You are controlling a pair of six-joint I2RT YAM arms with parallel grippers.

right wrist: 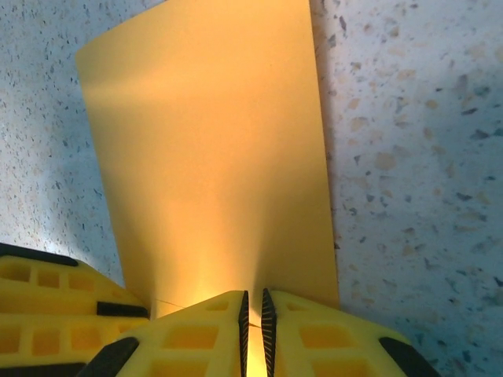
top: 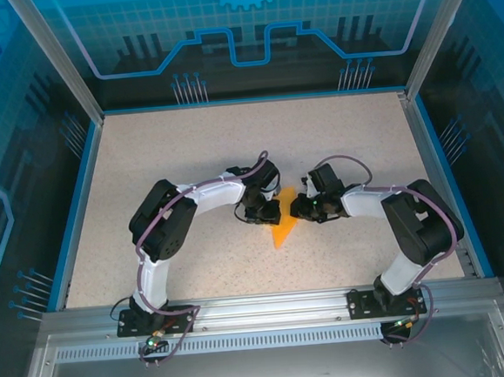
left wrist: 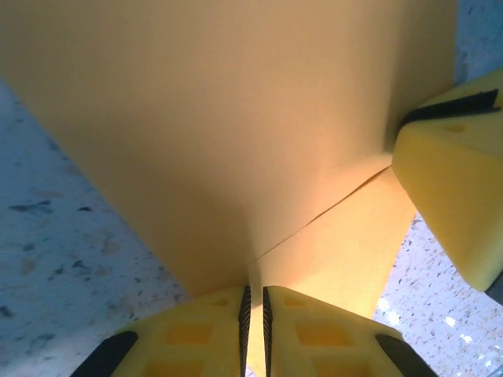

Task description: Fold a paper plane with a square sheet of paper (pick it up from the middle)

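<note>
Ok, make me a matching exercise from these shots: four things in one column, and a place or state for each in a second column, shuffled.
Column one:
1. left end effector
2. right end effector
3. orange paper
4. table

Column two:
A. speckled beige
B. slightly open at the paper's right edge, overhead view
C. tip pointing toward the arm bases
D. slightly open at the paper's left edge, overhead view

Pairs: 1-D, 2-B, 3-C, 4-A.
</note>
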